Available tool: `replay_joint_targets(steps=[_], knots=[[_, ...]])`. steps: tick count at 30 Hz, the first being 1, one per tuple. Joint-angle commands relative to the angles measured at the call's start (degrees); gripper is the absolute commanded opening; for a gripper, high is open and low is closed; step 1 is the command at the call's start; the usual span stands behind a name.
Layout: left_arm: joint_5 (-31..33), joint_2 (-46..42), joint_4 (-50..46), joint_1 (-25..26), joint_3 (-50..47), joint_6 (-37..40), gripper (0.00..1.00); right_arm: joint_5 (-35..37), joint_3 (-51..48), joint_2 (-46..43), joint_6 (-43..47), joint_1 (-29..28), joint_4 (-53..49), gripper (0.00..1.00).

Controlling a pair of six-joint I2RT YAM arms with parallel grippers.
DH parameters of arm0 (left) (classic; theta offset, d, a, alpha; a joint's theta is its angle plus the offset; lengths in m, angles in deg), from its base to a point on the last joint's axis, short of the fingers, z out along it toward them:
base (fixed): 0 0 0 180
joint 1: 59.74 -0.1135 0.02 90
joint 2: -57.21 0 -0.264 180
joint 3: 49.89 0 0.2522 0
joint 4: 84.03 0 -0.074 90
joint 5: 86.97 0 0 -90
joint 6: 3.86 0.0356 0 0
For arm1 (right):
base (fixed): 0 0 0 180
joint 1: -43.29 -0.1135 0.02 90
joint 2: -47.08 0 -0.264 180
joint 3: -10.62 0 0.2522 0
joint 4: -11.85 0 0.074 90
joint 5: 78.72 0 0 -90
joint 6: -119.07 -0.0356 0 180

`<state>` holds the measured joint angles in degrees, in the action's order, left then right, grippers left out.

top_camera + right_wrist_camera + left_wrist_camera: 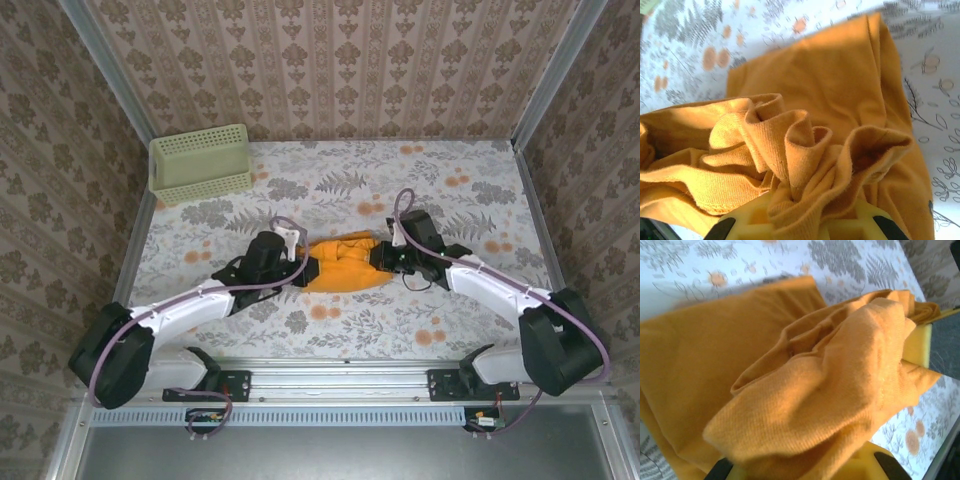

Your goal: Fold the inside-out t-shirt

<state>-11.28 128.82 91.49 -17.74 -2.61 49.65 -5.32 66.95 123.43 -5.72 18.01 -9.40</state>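
Floral-print table [450,330], patterned walls all round. The orange-yellow t-shirt [340,268] sits bunched up mid-table, right between the 2 arms. The pale green basket [200,165] is off in the far left corner. The left gripper [311,271] and right gripper [379,259] are each pinched tight on a wad of the cloth.

A pale green mesh basket [200,163] sits upright in the far left corner of the flower-patterned table [350,190], and patterned wallpaper [330,60] lines the walls around.
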Motion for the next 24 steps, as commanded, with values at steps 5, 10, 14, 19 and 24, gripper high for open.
replay_joint_targets(steps=[5,10,14,19,24], knots=[[6.9,5.4,-2.5,-5.5,4.1,-7.1,0.00,5.8,14.2,11.1,0.4,0.5,-6.3,0.00],[5.2,13.6,-4.3,-9.3,8.8,-7.9,0.01,8.4,25.3,22.9,2.5,0.8,-13.3,0.00],[4.6,18.6,-7.0,-9.9,12.5,-7.7,0.05,11.4,30.5,28.9,4.9,1.0,-16.4,0.00],[6.4,21.8,-9.6,-11.0,13.8,-9.4,0.09,13.2,34.5,33.6,7.1,1.1,-17.2,0.09],[7.5,22.7,-12.7,-11.9,14.6,-11.2,0.22,16.1,37.4,35.1,9.8,1.2,-19.2,0.38]])
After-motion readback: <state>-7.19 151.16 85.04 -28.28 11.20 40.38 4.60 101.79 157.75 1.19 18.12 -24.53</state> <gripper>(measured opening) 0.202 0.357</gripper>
